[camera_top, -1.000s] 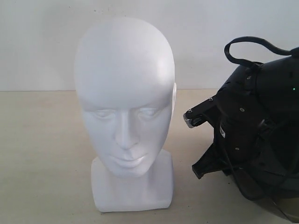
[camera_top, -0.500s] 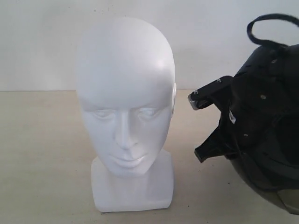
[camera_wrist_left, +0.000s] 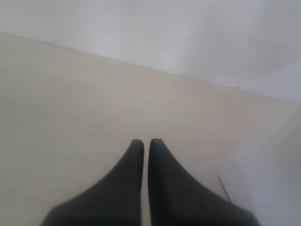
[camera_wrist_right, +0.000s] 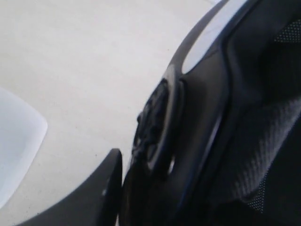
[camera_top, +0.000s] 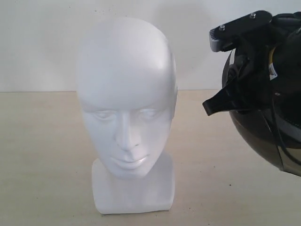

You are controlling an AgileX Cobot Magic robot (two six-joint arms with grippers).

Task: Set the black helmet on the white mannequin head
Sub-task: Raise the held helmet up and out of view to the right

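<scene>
Black helmet (camera_top: 261,136) held up at 3 o'clock from the white mannequin head (camera_top: 126,108), near it but not touching, with its top about level with the crown of the head. Smoky glossy curve on its lowest side, toward 5 o'clock in the exterior view, and cut by the edge of that view. Very close in the right wrist view (camera_wrist_right: 221,108), filling much of the picture, with mesh padding (camera_wrist_right: 277,141) inside and a round pivot (camera_wrist_right: 157,127) on the rim.

White mannequin head upright on the pale table (camera_top: 42,155), bare, face turned to the camera, squarish base flat on the surface. White wall (camera_top: 37,42) behind it at 12 o'clock.

Right gripper (camera_top: 214,104) at the 9 o'clock side of the helmet, pinching the helmet edge. One dark finger (camera_wrist_right: 106,188) pressed on the outside of the shell; other finger not seen.

Left gripper (camera_wrist_left: 146,143) over the table, near the base of the head, fingers pressed together with only a thin slit between, holding nothing.
</scene>
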